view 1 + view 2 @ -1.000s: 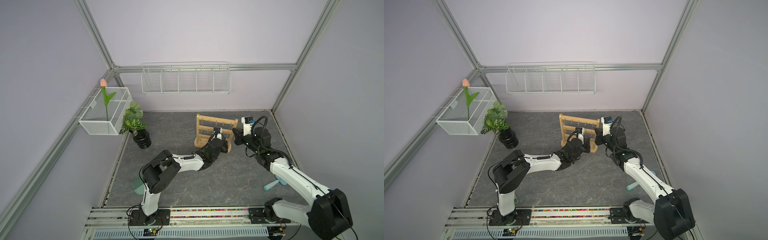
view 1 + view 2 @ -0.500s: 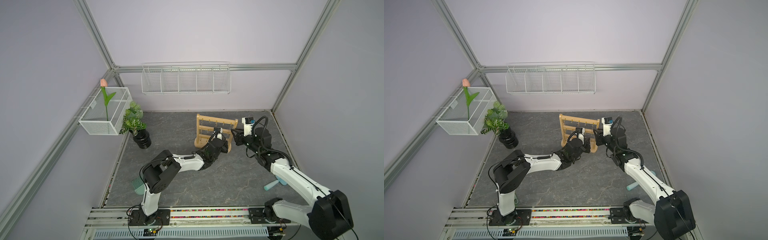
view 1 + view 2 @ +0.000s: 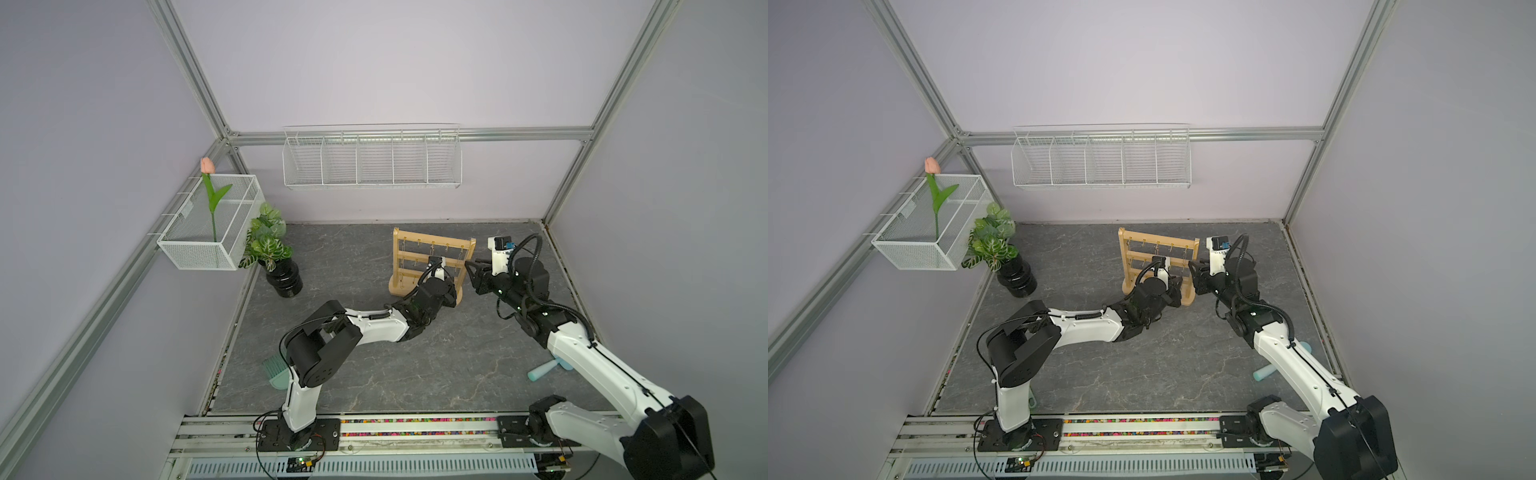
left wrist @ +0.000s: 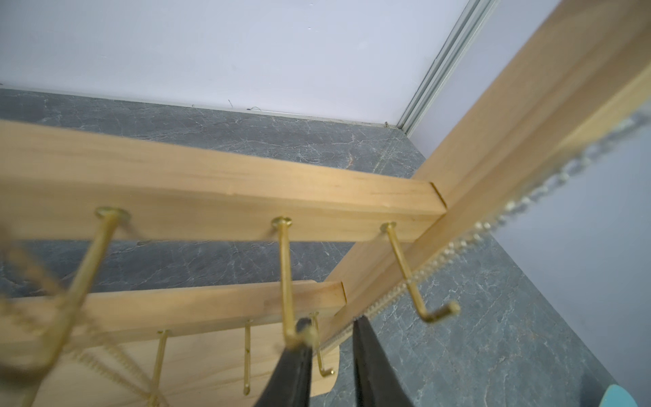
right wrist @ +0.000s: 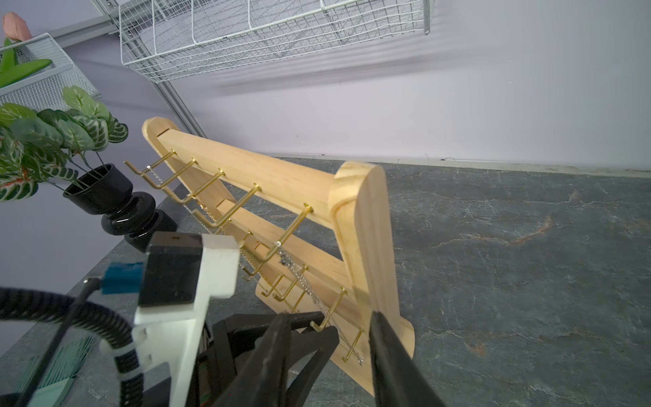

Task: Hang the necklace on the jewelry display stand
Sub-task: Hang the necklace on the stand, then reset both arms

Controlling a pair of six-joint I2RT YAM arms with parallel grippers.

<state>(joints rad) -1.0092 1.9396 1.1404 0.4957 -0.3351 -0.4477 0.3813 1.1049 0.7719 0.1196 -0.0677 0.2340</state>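
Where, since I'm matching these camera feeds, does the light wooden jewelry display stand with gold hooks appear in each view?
In both top views: the light wooden jewelry display stand stands mid-picture, on the table's far half.
Left wrist: close up, its rails, hooks and one post fill most of the picture.
Right wrist: seen from one end, its rails run away from the camera.
Shared landmark: the dark grey marbled tabletop under it.

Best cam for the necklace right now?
Right wrist: necklace hangs sharp from a hook on the jewelry display stand. Left wrist shows it blurred along a post; in both top views, too small to tell.
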